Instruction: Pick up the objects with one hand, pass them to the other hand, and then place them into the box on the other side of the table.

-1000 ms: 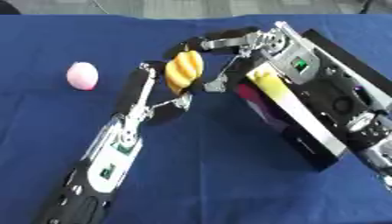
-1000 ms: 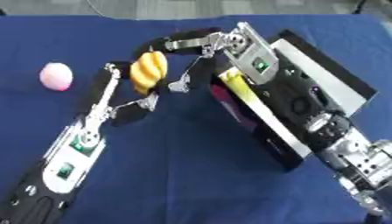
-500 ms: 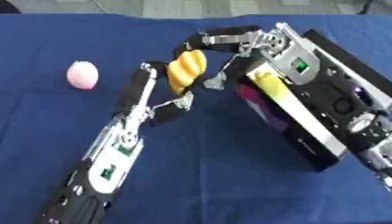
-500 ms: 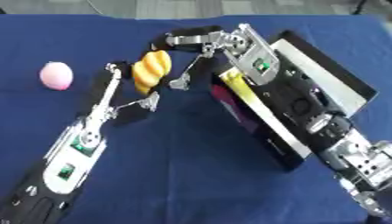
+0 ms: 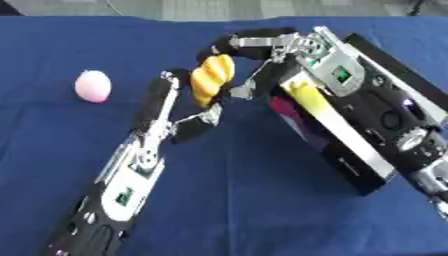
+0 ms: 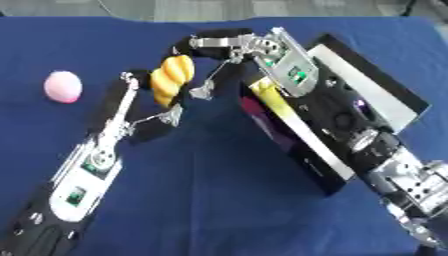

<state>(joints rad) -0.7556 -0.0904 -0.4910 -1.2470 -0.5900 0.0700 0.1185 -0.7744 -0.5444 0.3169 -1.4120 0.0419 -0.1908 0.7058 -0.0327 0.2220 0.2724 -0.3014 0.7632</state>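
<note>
An orange-yellow ridged bread-like thing [image 5: 211, 77] is held above the blue table, left of the black box [image 6: 302, 152]. My left hand [image 5: 166, 97] reaches up from the lower left, with its fingers along the thing's left side and its thumb under it. My right hand [image 5: 254, 45] comes from the right over the box, and its fingers curl over the top of the same thing. A pink egg-shaped thing [image 5: 92, 86] lies on the cloth at the left, apart from both hands.
The black box with a white rim lies tilted at the right, largely under my right arm. Something yellow [image 5: 302, 92] shows inside it and something magenta [image 5: 287, 111] on its outer side. Blue cloth [image 5: 262, 200] covers the table.
My right hand's fingers are still curled over the top of the orange-yellow thing. The thing and my left hand have hardly moved.
</note>
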